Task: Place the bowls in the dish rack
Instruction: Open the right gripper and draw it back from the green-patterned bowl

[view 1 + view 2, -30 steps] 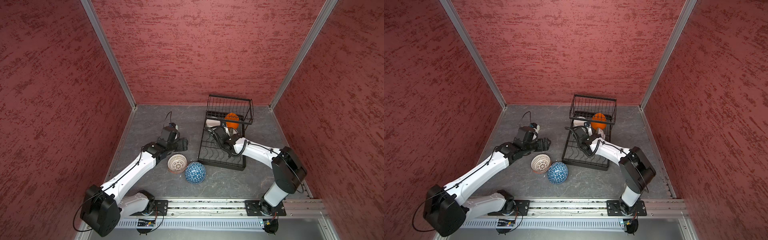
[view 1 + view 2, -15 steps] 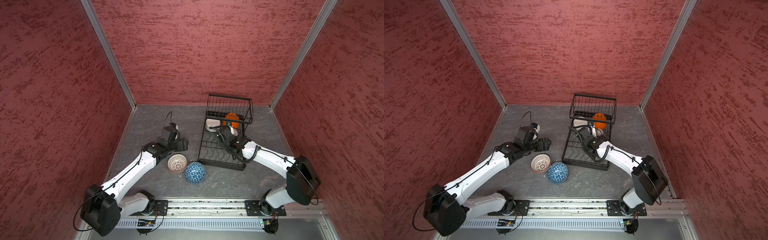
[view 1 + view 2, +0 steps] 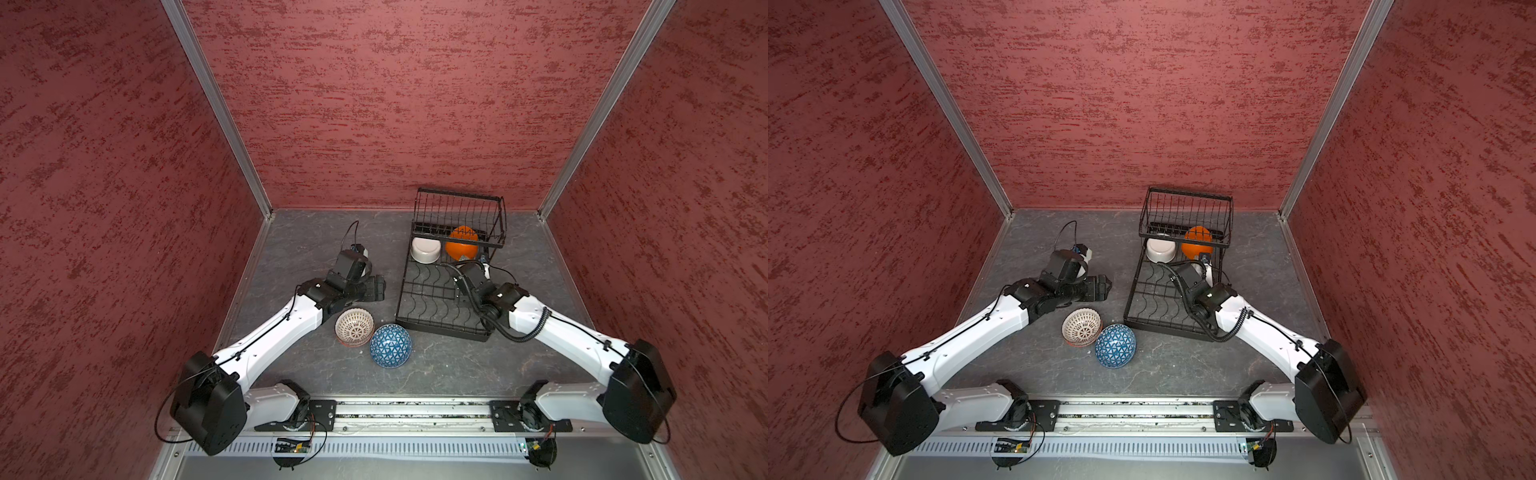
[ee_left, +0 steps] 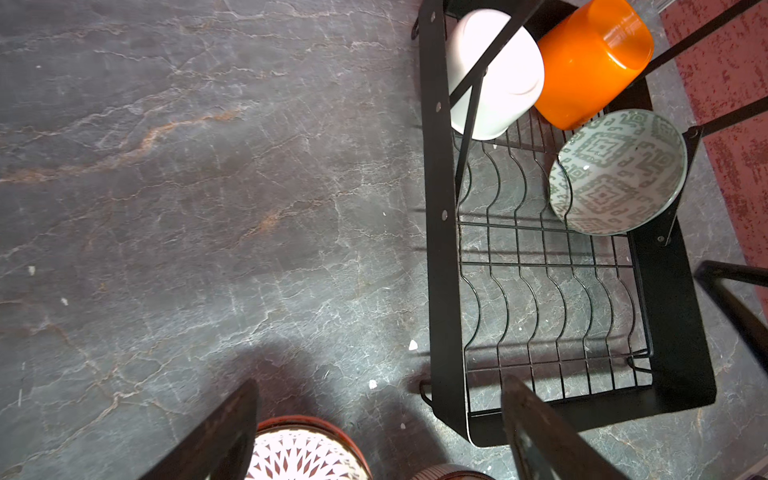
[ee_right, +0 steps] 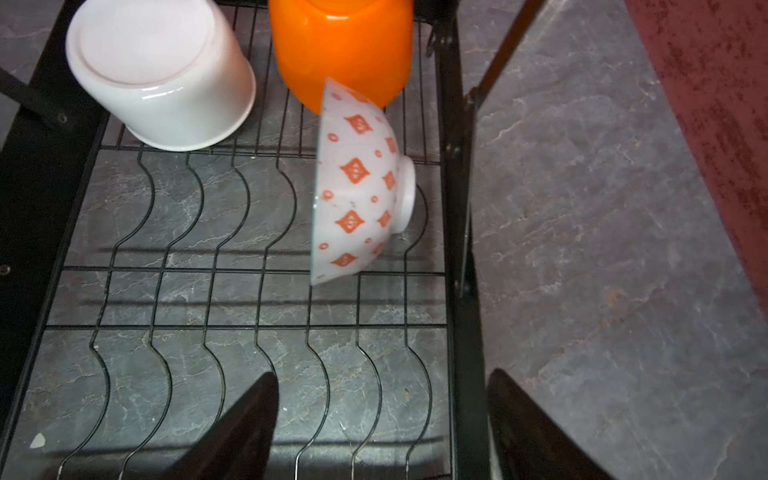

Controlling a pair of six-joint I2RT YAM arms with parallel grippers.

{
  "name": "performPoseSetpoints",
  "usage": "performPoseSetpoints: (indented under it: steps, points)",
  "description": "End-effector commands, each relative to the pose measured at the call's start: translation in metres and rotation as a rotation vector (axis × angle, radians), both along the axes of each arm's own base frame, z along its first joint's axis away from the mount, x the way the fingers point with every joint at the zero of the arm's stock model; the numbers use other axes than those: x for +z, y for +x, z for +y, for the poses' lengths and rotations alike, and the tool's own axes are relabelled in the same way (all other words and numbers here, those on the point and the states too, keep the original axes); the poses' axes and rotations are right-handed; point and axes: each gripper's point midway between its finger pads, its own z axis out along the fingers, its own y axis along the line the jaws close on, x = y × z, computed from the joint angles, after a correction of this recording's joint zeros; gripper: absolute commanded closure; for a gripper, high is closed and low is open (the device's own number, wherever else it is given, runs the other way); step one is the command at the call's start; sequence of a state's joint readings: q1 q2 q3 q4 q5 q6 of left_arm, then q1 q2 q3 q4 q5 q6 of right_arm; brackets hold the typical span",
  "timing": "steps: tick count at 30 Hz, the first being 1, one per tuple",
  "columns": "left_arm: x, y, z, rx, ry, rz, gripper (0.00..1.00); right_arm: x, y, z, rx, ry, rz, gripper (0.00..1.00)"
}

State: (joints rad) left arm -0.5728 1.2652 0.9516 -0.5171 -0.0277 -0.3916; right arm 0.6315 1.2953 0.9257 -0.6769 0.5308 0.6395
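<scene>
The black wire dish rack (image 3: pixel 441 328) stands at the back right. A white bowl (image 3: pixel 425 250) and an orange bowl (image 3: pixel 461 247) lie at its far end under the raised basket. Beside the orange one a patterned bowl (image 5: pixel 357 187) stands on edge in the slots, orange diamonds outside, grey-green pattern (image 4: pixel 619 170) inside. My right gripper (image 5: pixel 380 415) is open over the rack, short of that bowl, and holds nothing. A red-and-white bowl (image 3: pixel 354 327) and an upright blue bowl (image 3: pixel 390 345) sit on the floor. My left gripper (image 3: pixel 376 286) hangs open just above the red-and-white bowl (image 4: pixel 303 453).
Red walls close in the grey stone floor (image 3: pixel 307 245) on three sides. The rack's right rail (image 5: pixel 457 232) runs between my right fingers. The arms' base rail (image 3: pixel 407 409) lies along the front edge.
My right gripper has drawn back from the far end of the rack and its jaws have narrowed a little. The patterned bowl stands free in the slots. The left arm has moved a little to the right.
</scene>
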Motion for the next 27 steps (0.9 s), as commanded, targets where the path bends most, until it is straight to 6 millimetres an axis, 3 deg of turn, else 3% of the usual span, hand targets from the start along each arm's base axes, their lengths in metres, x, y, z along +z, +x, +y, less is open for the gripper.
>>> performPoseSetpoints:
  steps: [1,8,15,27]
  points:
    - [0.010,0.006,-0.012,-0.025,-0.004,-0.031,0.10,-0.002,-0.012,-0.022,-0.091,0.024,0.032,0.33]
    - [0.012,0.007,-0.026,-0.054,-0.003,-0.036,0.10,-0.015,-0.009,-0.053,-0.165,0.099,0.086,0.53]
    - [0.014,0.006,-0.028,-0.059,-0.006,-0.039,0.10,-0.039,-0.002,-0.072,-0.208,0.138,0.125,0.63]
    - [0.012,0.006,-0.027,-0.056,0.003,-0.034,0.10,-0.051,-0.001,-0.059,-0.140,0.231,0.142,0.63]
